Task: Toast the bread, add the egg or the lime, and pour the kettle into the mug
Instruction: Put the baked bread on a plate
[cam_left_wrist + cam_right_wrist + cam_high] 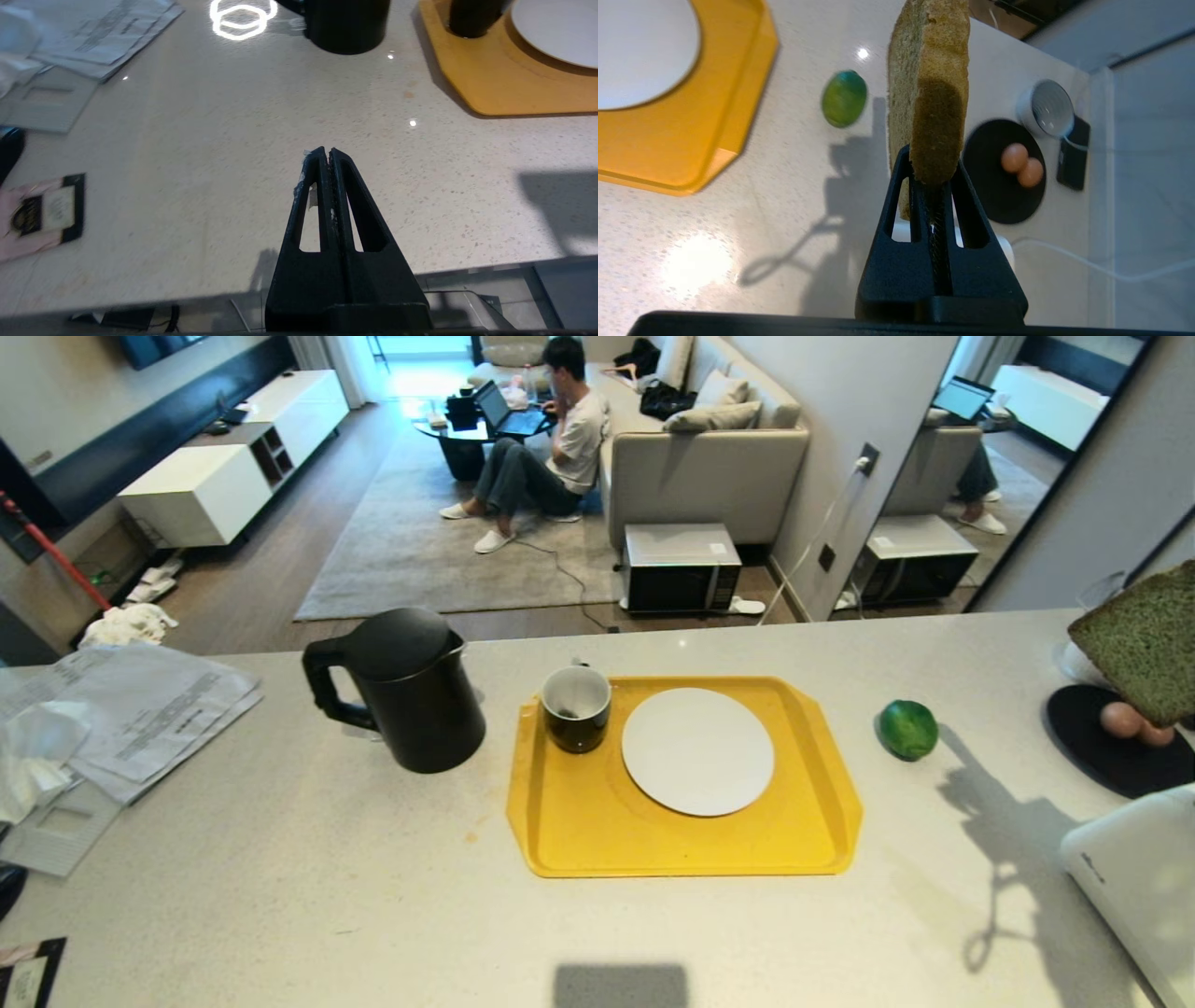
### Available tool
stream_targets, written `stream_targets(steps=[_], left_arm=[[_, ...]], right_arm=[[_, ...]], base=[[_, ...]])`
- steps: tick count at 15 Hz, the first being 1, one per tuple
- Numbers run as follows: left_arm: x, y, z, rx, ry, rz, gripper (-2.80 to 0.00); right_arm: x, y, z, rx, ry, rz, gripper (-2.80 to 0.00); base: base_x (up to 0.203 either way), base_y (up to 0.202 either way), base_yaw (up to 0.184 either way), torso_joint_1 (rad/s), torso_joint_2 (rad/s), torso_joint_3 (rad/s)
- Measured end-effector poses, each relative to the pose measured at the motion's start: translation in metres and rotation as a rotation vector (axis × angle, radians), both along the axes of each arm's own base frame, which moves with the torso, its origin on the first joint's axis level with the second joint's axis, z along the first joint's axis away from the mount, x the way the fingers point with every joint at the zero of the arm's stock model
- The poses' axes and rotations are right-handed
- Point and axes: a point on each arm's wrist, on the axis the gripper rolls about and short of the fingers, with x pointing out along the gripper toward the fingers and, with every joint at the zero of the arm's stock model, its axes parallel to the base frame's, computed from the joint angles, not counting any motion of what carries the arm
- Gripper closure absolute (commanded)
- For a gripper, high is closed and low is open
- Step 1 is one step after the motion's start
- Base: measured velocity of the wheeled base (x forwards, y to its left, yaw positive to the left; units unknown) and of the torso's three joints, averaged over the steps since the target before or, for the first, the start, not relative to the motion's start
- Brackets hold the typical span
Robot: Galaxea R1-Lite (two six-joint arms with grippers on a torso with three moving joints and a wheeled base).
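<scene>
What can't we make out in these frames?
- Right tool: outside the head view, where only the bread it holds shows, cut by the right edge.
- White appliance: head view, cropped at the corner, so no slots visible.
- Kettle and mug: left wrist view, tops cut off.
- Mug contents: head view, too small to tell.
</scene>
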Motion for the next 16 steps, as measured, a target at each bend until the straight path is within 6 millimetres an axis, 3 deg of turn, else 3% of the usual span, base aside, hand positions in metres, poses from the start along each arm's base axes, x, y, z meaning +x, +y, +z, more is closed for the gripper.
stream_targets(steps=[4,7,11,16], left_arm=[[0.0,0.0,0.0,0.0,0.0,0.0,0.0],[0.0,0.0,0.0,0.001,0.0,0.0,0.0],[0.0,0.0,0.0,0.0,0.0,-0.001,0.0],[0.0,0.0,0.0,0.001,0.0,-0.001,0.0]], right_arm=[[0.0,0.0,-0.004,0.005,0.014,0.0,0.0],[0.001,0.003,-0.007,0.009,0.026,0.025,0.0],[0.009,0.022,-0.01,-0.006,0.045,0.116,0.0],[0.038,0.052,-0.026,-0.003,0.141,0.131,0.0]], base=[[0.001,-0.005,0.135,0.0,0.0,0.004],[0.0,0.0,0.0,0.0,0.0,0.0],[0.0,0.0,0.0,0.0,0.0,0.0],[0.0,0.0,0.0,0.0,0.0,0.0]])
